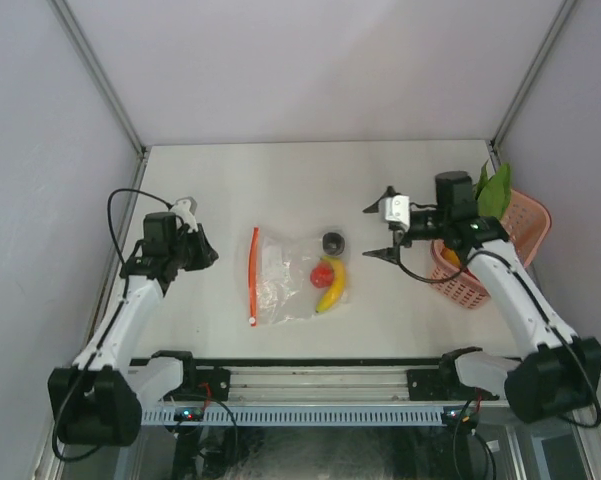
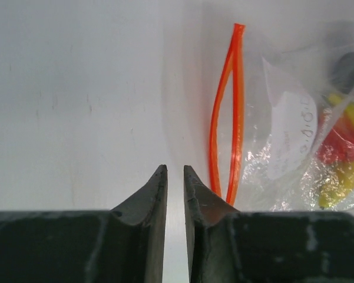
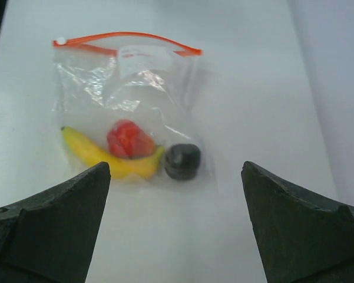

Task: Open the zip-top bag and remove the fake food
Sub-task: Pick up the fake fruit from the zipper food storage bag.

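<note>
The zip-top bag [image 1: 288, 280] lies flat mid-table, its orange zipper strip [image 2: 231, 106] on the left side with the two halves bowed apart. Inside it are fake food pieces: a yellow banana [image 3: 94, 154], a red fruit [image 3: 128, 139] and a dark ball [image 3: 182, 160]. My left gripper [image 2: 175, 168] hovers left of the strip, its jaws drawn in to a narrow slit with nothing between them. To the right of the bag, my right gripper [image 3: 175, 168] stands wide open and empty, facing the dark ball.
A pink lattice basket [image 1: 525, 225] sits at the right edge behind the right arm, holding a green leafy vegetable [image 1: 496, 190] and an orange piece [image 1: 450, 257]. Grey walls close in the table on three sides.
</note>
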